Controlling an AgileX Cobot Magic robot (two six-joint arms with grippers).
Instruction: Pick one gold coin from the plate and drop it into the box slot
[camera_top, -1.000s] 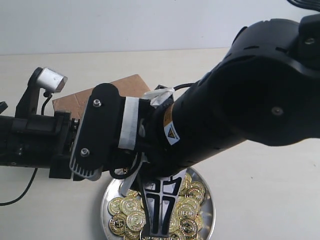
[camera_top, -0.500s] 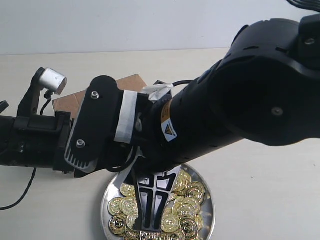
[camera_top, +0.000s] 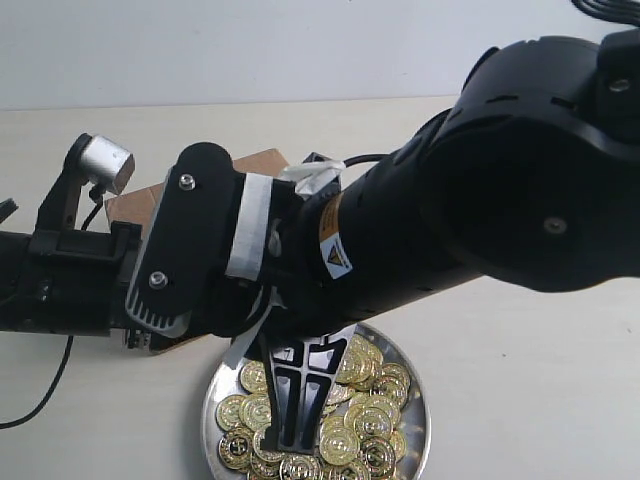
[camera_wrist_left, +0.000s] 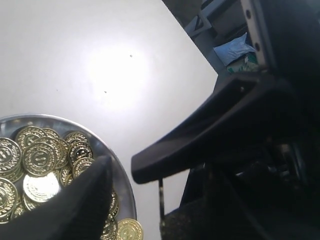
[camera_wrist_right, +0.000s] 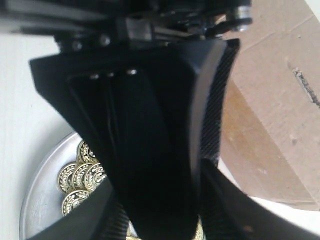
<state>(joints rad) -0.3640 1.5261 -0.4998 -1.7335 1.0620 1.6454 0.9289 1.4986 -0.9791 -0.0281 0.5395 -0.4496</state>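
Right jaws, gap indiscernible, hung over gold coins heaped on the plate near the box; left jaws stood released. Singling out one top coin, pinched edgewise, seemed advisable.

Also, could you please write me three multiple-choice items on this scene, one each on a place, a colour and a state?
1. Where does the right pincer reach? A) up and away B) above the plate C) out of view.
2. What colour is the box? A) white B) blue C) brown.
3. What state is the plate in? A) empty B) overturned C) heaped with gold coins.
Answers: 1 B, its tip is high over the coins; 2 C, plain brown cardboard shows in the right wrist view; 3 C, coins cover its middle.
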